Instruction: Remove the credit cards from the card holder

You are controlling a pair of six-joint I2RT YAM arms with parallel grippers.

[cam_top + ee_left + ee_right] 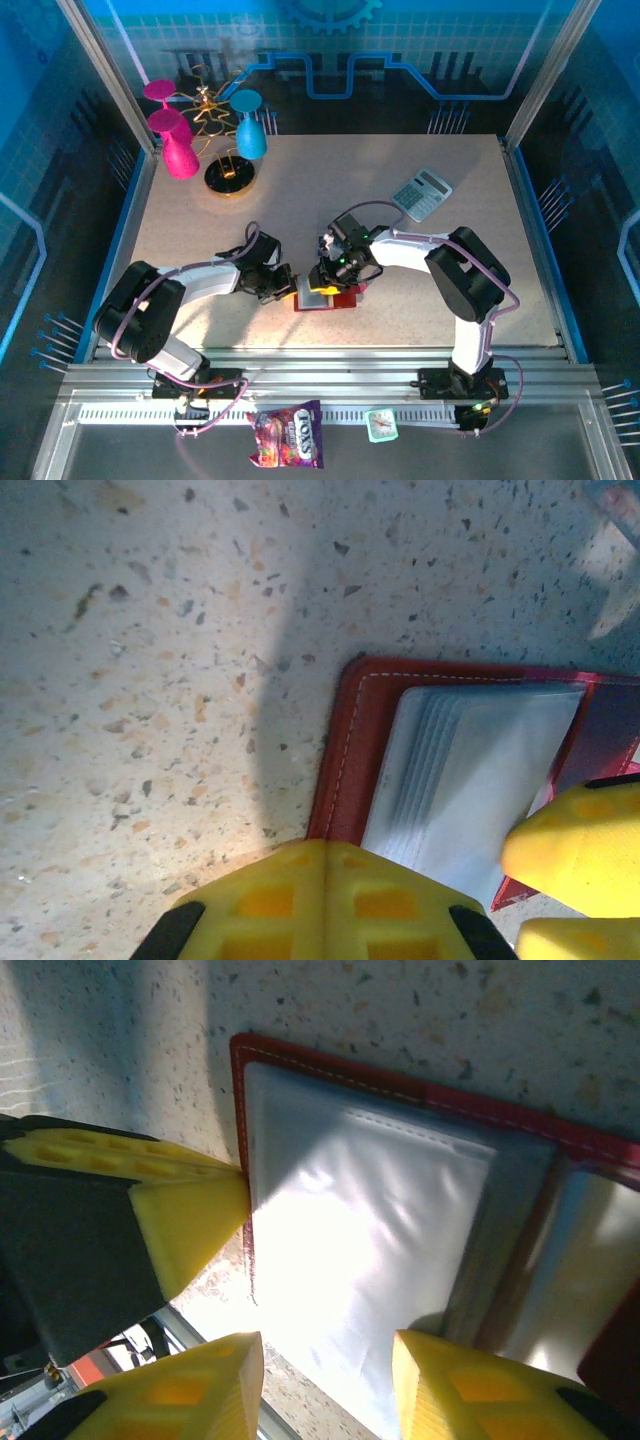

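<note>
The red card holder (345, 298) lies open on the table between the two arms, its pale see-through pockets (370, 1230) facing up and washed out by glare. The credit cards are hidden; I cannot make any out in the pockets. My left gripper (325, 855) is shut, its joined yellow tips resting against the holder's red left edge (345, 760). My right gripper (325, 1355) is open, its fingers standing either side of the pockets' near edge with nothing pinched. The left gripper's fingertips (190, 1220) touch the holder's rim (400, 1082) in the right wrist view.
A grey calculator (422, 193) lies at the back right. Two pink glasses (180, 150), a blue glass (248, 130) and a gold wire stand (230, 175) are at the back left. A snack packet (287, 435) lies below the table's near rail.
</note>
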